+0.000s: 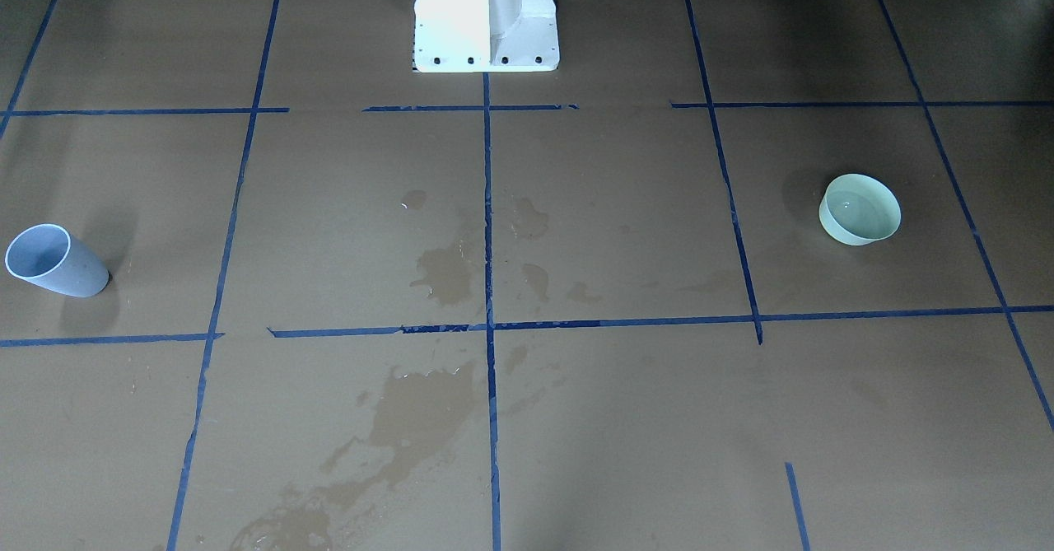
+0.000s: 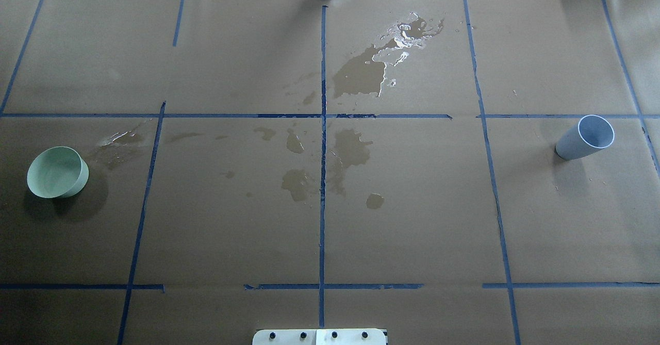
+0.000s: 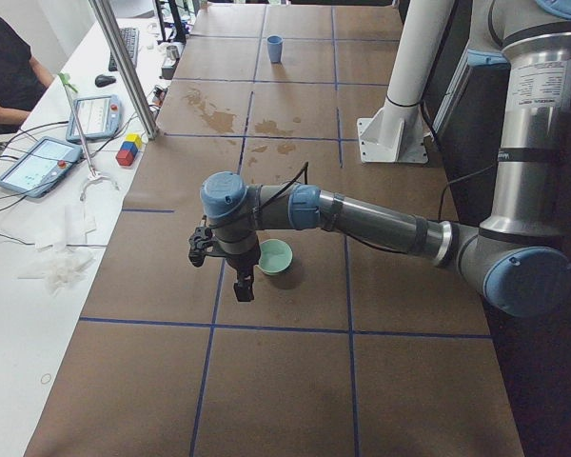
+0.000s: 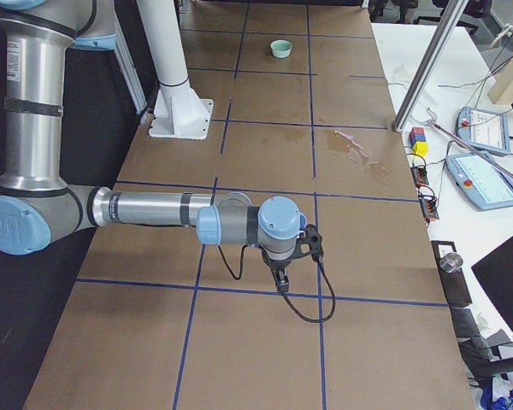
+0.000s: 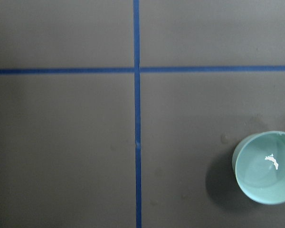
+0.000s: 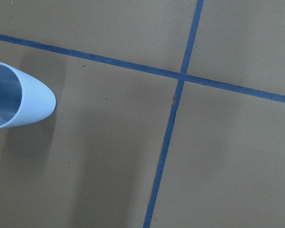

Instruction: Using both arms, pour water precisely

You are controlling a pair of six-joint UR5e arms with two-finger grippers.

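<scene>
A pale green bowl (image 1: 860, 209) stands on the brown paper on my left side (image 2: 56, 172). In the left wrist view (image 5: 266, 167) a white glint (image 5: 271, 161) shows water in it. A blue-grey cup (image 2: 585, 137) stands on my right side (image 1: 56, 261) and shows at the edge of the right wrist view (image 6: 14, 102). My left arm (image 3: 381, 224) holds its gripper (image 3: 244, 288) above the table just beside the bowl (image 3: 274, 257). My right arm (image 4: 154, 209) holds its gripper (image 4: 282, 282) over the paper; the cup is visible there. Both grippers are open.
Dark wet stains (image 2: 356, 77) spread over the table's middle (image 1: 445, 275). Blue tape lines divide the paper into squares. The white pedestal (image 1: 486, 16) stands at the robot's edge. Tablets, coloured blocks (image 3: 128, 149) and a metal post (image 3: 124, 67) line the far side.
</scene>
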